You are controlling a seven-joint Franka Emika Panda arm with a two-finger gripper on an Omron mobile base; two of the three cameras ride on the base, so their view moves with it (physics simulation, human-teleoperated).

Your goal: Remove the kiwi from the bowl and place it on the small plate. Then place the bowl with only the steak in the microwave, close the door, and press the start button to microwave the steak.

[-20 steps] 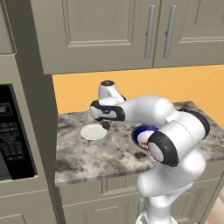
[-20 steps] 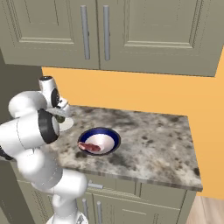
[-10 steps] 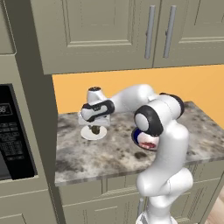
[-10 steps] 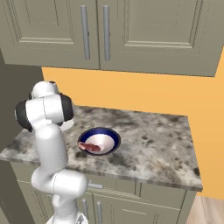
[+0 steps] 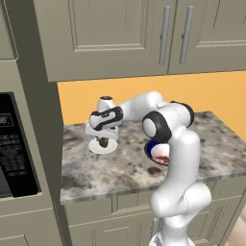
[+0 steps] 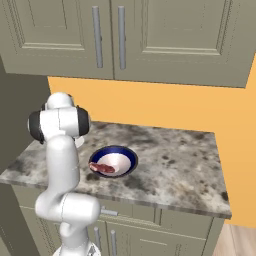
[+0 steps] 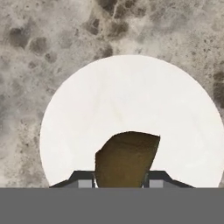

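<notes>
Fingers (image 7: pixel 120 183): clenched on the kiwi (image 7: pixel 126 158), held over the plate (image 7: pixel 131 105). Plate: near the tabletop's (image 5: pixel 120 168) back left corner. Bowl (image 6: pixel 114 161): near the tabletop's middle, holding the steak (image 6: pixel 102 168).

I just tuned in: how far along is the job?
Done: the kiwi is out of the bowl, which holds only the steak. In hand: the gripper holds the kiwi over the small plate. Left: release it, then bowl into the microwave, door, start.
</notes>
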